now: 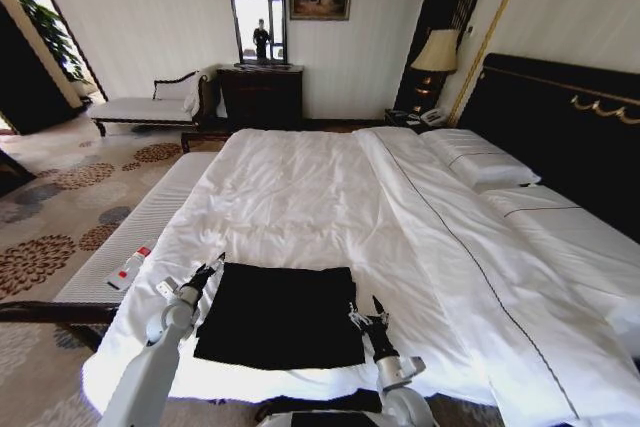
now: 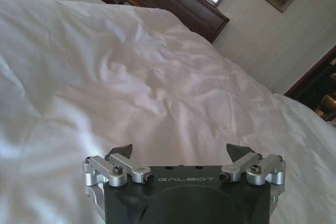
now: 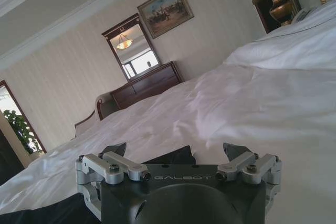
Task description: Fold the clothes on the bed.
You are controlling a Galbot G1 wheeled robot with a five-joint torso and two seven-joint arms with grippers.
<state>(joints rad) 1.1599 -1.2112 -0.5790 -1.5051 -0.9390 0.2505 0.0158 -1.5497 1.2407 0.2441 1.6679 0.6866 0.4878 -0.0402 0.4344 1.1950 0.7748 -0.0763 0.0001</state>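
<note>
Head view looks across the width of a very large bed (image 1: 300,197) dressed in a white duvet (image 1: 330,217), with a dark headboard (image 1: 560,127) along its right side and pillows (image 1: 480,162) stacked against it. Near the side edge of the bed, closest to the robot, lies the black T-shirt (image 1: 280,315), already drawn into a flat, roughly rectangular shape with no lettering showing, so it appears partly folded, probably with the sleeves or sides turned in. Two arms flank it symmetrically. The left gripper (image 1: 207,272) sits just beside the shirt's far left corner, and the right gripper (image 1: 373,315) sits at the shirt's right edge, near its lower half. Placing one gripper at each side suggests the robot is lining up to lift or smooth both edges together, which keeps soft cloth from twisting. Left wrist view shows the left gripper (image 2: 181,153) with its jaws wide apart and nothing between them, hovering over bare duvet. Right wrist view shows the right gripper (image 3: 176,151) with jaws likewise spread and empty, black fabric lying just beyond and below it. A small white and red object (image 1: 130,267) rests on the pale bench (image 1: 120,247) running along the left edge of the bed.
</note>
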